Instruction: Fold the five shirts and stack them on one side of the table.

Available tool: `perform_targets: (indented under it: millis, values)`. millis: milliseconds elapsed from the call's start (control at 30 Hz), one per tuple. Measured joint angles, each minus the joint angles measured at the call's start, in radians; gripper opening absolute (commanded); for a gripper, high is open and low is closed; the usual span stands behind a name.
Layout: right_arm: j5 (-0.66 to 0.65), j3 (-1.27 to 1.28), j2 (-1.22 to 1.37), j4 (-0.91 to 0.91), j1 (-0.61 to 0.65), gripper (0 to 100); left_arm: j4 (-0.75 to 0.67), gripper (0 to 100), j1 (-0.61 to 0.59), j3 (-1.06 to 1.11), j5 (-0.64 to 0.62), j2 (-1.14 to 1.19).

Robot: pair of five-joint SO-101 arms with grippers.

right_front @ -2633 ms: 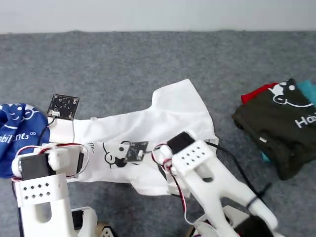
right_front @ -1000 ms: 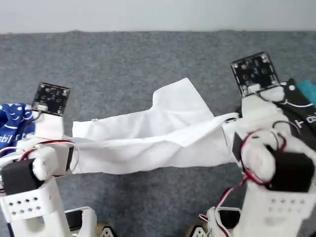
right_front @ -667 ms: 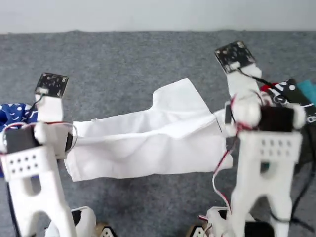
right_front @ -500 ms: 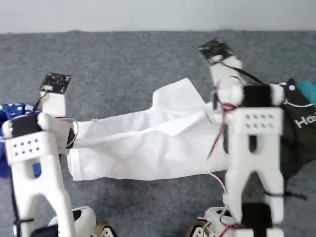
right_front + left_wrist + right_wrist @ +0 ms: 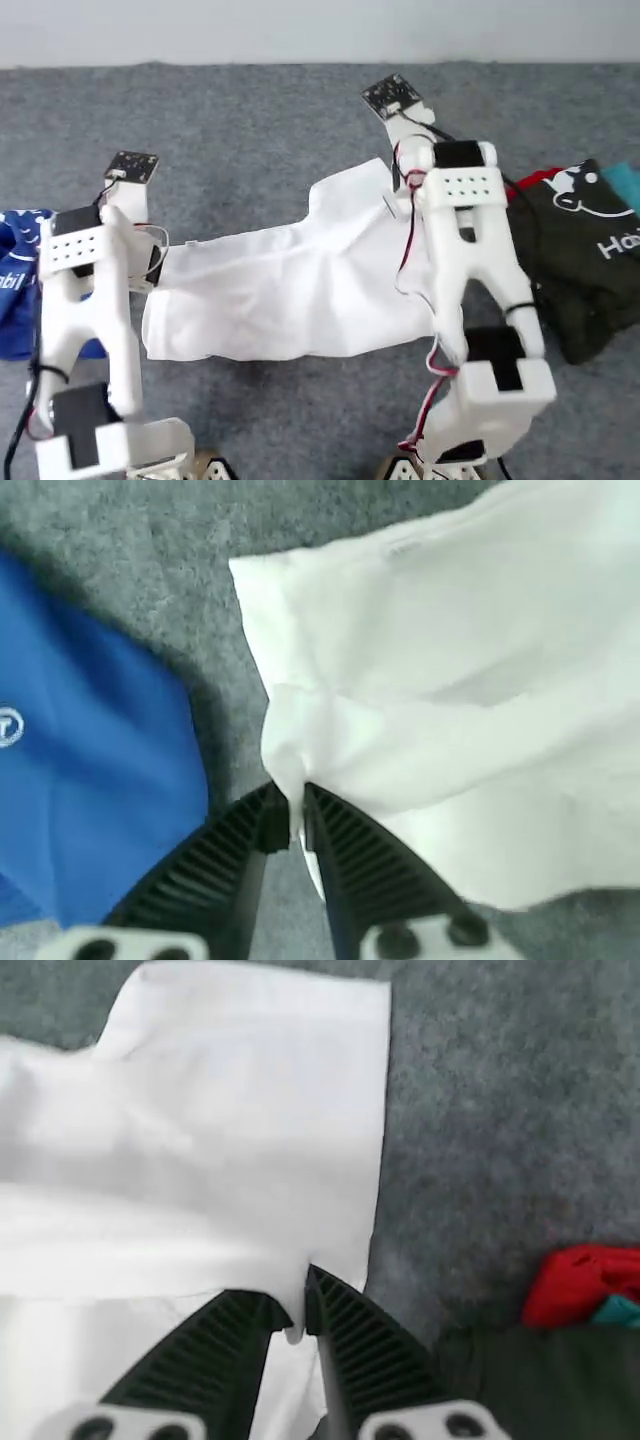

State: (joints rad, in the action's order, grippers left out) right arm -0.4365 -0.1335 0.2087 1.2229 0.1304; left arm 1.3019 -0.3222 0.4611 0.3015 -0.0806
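A white shirt [image 5: 300, 285] lies spread across the middle of the grey table, its print hidden. My left gripper [image 5: 156, 264] is shut on the shirt's left edge, and the left wrist view shows the cloth [image 5: 430, 690] pinched between the black fingers [image 5: 240, 850] at the gripper [image 5: 291, 818]. My right gripper [image 5: 396, 196] is shut on the shirt's right edge near the sleeve, with white cloth [image 5: 230, 1150] bunched at the gripper [image 5: 298, 1312]. A blue shirt [image 5: 15, 290] lies crumpled at the left edge. A dark folded shirt [image 5: 565, 255] tops a stack at the right.
Red cloth [image 5: 525, 185] and teal cloth [image 5: 622, 180] stick out from under the dark shirt; they also show as red cloth [image 5: 580, 1280] and teal cloth [image 5: 620, 1312]. The blue shirt [image 5: 90, 780] lies close beside the left gripper. Bare grey carpet [image 5: 230, 120] stretches behind the white shirt.
Both arms have carried the held edge of the white shirt away from the front and lowered it. The right gripper swung inward to the left; the shirt now lies slacker, no longer pulled taut.
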Motion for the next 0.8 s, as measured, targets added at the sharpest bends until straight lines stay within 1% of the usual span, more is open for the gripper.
perform_targets:
  millis: [200, 300, 533, 800]
  values:
    - [0.000, -0.198, 0.201, -0.005, 0.002, 1.0, -0.133, 1, 0.000, 0.000, -0.003, 0.055]
    - [0.000, -0.304, 0.288, -0.005, 0.002, 1.0, -0.180, 1, 0.000, 0.000, -0.034, 0.063]
    - [0.000, -0.517, 0.448, -0.005, 0.008, 1.0, -0.187, 1, 0.000, -0.052, -0.052, 0.127]
    - [0.000, -0.647, 0.635, -0.005, 0.006, 1.3, -0.196, 2, 0.000, -0.132, -0.054, 0.282]
